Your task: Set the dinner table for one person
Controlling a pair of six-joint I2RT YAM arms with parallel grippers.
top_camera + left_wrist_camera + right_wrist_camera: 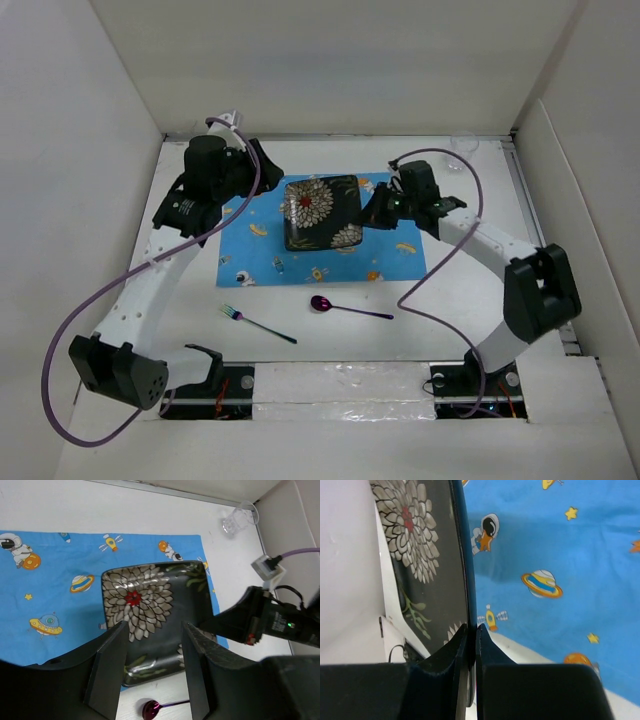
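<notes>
A square black plate (322,211) with a flower pattern is held over the blue space-print placemat (300,255) on the white dinner table (450,300). My right gripper (376,212) is shut on the plate's right rim; in the right wrist view the rim (465,570) runs edge-on between the fingers (472,640). My left gripper (262,170) is open and empty at the placemat's far left corner; its view looks down on the plate (150,615). A purple spoon (345,308) and a fork (255,323) lie on the table in front of the placemat.
A clear glass (462,150) stands at the back right corner, also in the left wrist view (240,519). White walls enclose the table on three sides. The spoon's bowl (149,709) shows between the left fingers.
</notes>
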